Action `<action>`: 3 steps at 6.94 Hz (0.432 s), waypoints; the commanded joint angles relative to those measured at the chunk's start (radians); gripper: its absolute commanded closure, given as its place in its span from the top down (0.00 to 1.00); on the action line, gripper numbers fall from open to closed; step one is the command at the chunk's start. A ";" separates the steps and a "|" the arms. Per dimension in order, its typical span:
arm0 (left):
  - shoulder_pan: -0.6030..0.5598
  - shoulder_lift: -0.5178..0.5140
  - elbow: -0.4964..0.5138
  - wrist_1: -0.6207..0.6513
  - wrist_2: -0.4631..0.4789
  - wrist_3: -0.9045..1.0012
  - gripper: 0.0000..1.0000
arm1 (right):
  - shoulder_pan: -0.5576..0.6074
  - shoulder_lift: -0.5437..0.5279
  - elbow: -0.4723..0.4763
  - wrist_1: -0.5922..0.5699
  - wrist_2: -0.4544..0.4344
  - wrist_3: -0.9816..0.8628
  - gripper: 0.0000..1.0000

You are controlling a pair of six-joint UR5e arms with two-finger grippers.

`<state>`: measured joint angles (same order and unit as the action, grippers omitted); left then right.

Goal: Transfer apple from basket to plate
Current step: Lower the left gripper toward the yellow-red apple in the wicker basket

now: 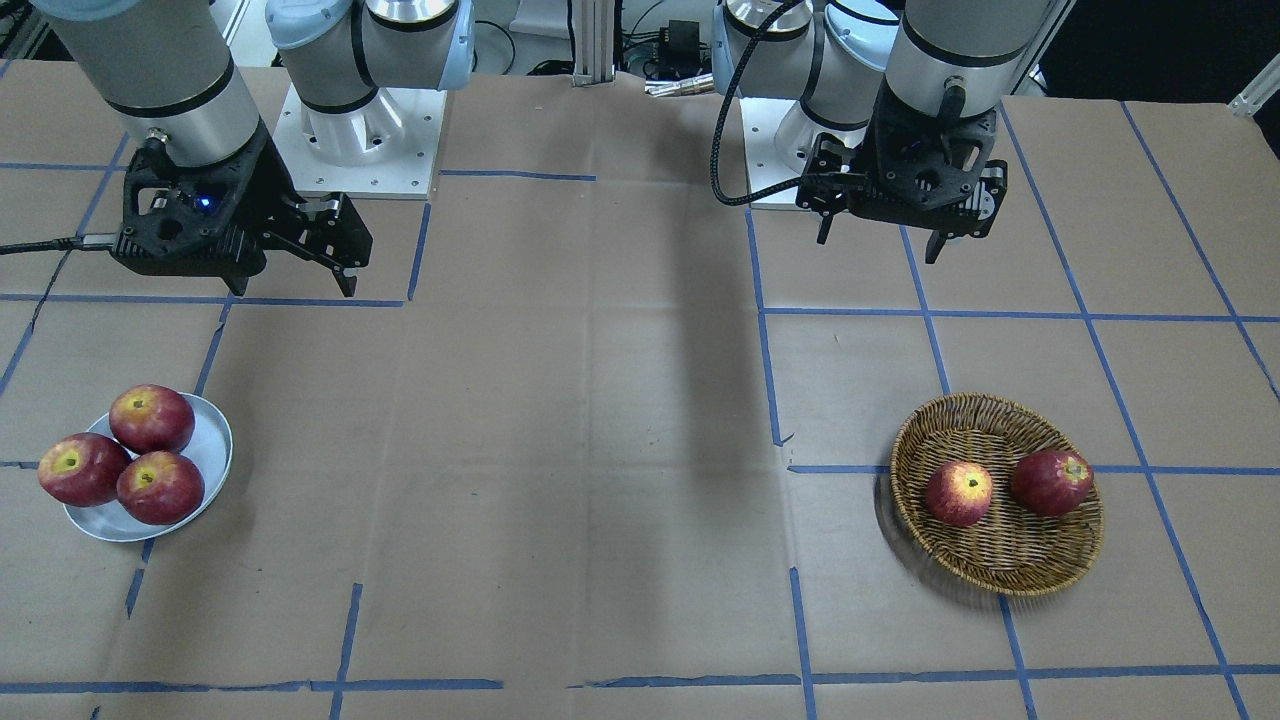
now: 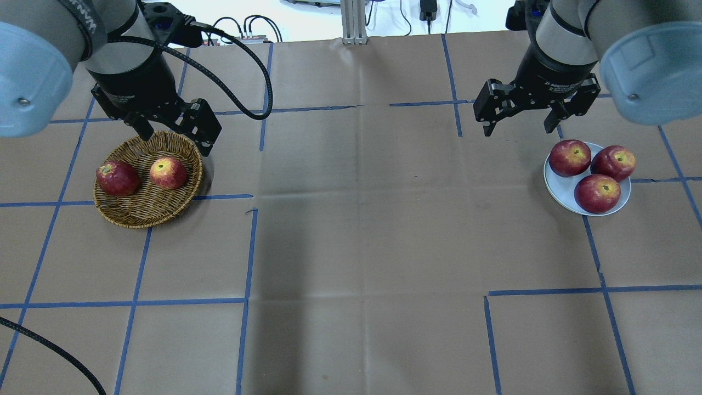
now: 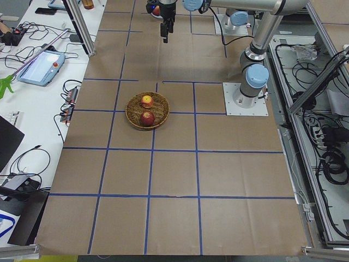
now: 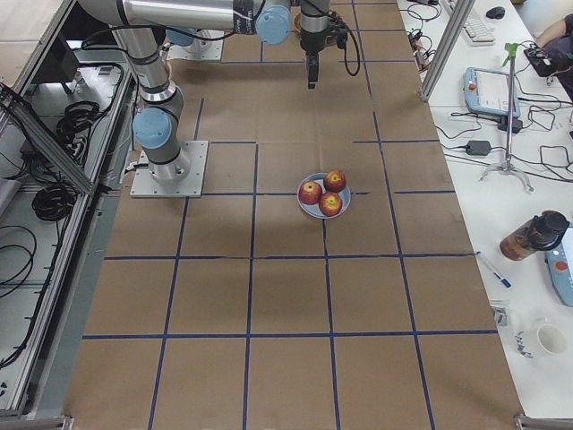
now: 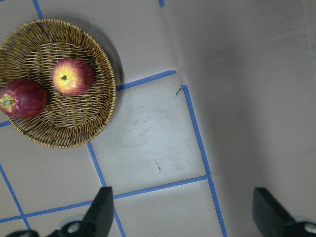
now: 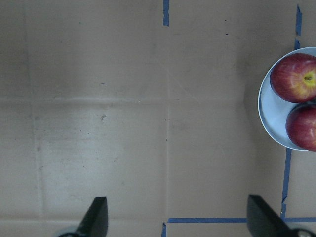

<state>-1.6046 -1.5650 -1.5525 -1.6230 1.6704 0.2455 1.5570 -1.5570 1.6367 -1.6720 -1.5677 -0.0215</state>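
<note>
Bright, fairly even light is thrown from above, so the brown paper table (image 2: 351, 164) comes out clean in every view. A wide soft shadow band can be seen running down the middle of the paper in the overhead and front-facing views. A short dark shadow is cast by the basket (image 2: 142, 211) toward the table's middle, and a fainter one lies beside the plate (image 2: 556, 186). A pale sheen is picked up on the paper in both wrist views. There the fingertips (image 5: 101, 212) of the left gripper (image 5: 185, 215) and those of the right gripper (image 6: 178, 217) are rendered soft and blurry. Past the table's far edge, the overhead view is blown out white.
</note>
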 commanded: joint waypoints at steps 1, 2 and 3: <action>0.000 0.002 -0.001 -0.001 0.000 0.000 0.99 | 0.000 0.000 0.000 0.000 0.000 0.000 1.00; 0.002 0.002 0.000 -0.001 0.000 0.000 0.99 | 0.000 0.000 0.000 0.000 0.000 0.000 1.00; 0.002 0.002 0.006 -0.001 0.006 0.000 0.99 | 0.000 0.000 0.000 0.000 0.000 0.000 1.00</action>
<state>-1.6036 -1.5634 -1.5511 -1.6243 1.6721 0.2454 1.5570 -1.5570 1.6367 -1.6720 -1.5677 -0.0215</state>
